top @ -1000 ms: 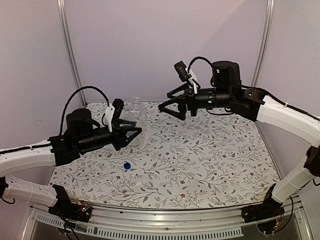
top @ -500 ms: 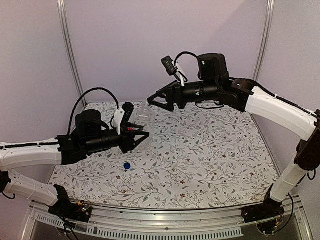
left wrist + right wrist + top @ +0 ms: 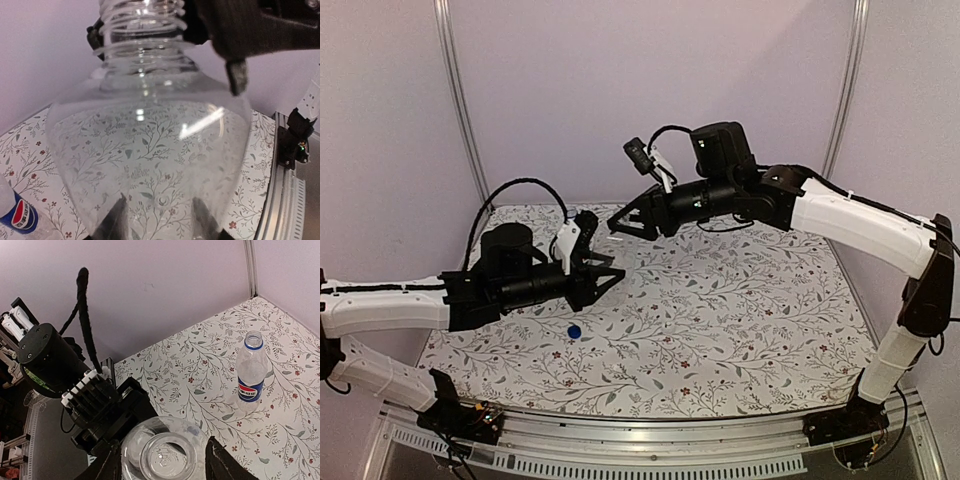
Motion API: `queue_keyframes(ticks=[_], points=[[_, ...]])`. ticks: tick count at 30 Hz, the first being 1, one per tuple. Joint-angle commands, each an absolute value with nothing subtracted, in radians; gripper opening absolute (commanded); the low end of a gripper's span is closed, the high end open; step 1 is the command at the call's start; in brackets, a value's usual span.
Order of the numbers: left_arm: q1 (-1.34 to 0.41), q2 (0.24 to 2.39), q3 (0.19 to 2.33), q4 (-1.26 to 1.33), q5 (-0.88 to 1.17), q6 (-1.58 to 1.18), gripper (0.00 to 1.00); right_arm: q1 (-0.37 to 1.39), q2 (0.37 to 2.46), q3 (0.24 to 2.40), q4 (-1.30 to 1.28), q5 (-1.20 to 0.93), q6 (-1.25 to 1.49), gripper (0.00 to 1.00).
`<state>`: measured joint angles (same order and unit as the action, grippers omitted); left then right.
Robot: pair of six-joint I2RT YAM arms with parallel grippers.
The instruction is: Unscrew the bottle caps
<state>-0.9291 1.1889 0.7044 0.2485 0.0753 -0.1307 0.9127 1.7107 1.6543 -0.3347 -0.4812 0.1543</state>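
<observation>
Closing in: over the last second the right tool has shifted slightly left from close beside it until it sits directly above the plain bottle. The left arm has pushed forward, bringing the bottle under it. The right jaws are about half open and closing, one finger each side of the neck, holding nothing. The left tool is clamped on the bottle's body, its fingers showing through the clear wall low down. Cannot tell whether the base touches the bench.

Task read: the neck threads look bare and the right wrist view looks down into what appears to be an open mouth. No whitish cap is visible anywhere. The blue cap lies loose on the bench, just in front of the left arm. The Pepsi bottle stands upright, well apart, uncapped with only a blue ring at its neck. Both caps are probably off already – purpose of this alignment unclear.

Materials:
- Plain bottle – thin clear plastic with a rounded shoulder and moulded spiral threads; glossy, likely slippery and easy to dent.
- Blue cap – small, round, hard plastic.
- Bench – matte floral print.
</observation>
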Motion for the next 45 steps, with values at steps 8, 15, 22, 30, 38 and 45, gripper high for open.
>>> queue_keyframes(ticks=[8, 15, 22, 30, 38, 45], points=[[-0.96, 1.21, 0.749, 0.259, 0.028, -0.095, 0.38, 0.921, 1.742, 1.689, -0.348, -0.489, 0.142, 0.4], [-0.96, 1.21, 0.75, 0.259, 0.01, -0.097, 0.38, 0.922, 1.742, 1.689, -0.357, -0.479, 0.133, 0.28], [-0.96, 1.212, 0.743, 0.269, 0.012, -0.104, 0.39, 0.92, 1.732, 1.69, -0.357, -0.449, 0.125, 0.0], [-0.959, 1.208, 0.724, 0.299, 0.012, -0.121, 0.58, 0.921, 1.718, 1.688, -0.362, -0.41, 0.111, 0.0], [-0.956, 1.143, 0.685, 0.317, -0.039, -0.151, 1.0, 0.913, 1.681, 1.648, -0.37, -0.309, 0.087, 0.0], [-0.953, 1.031, 0.671, 0.276, -0.111, -0.163, 1.0, 0.853, 1.664, 1.599, -0.37, -0.136, 0.06, 0.0]])
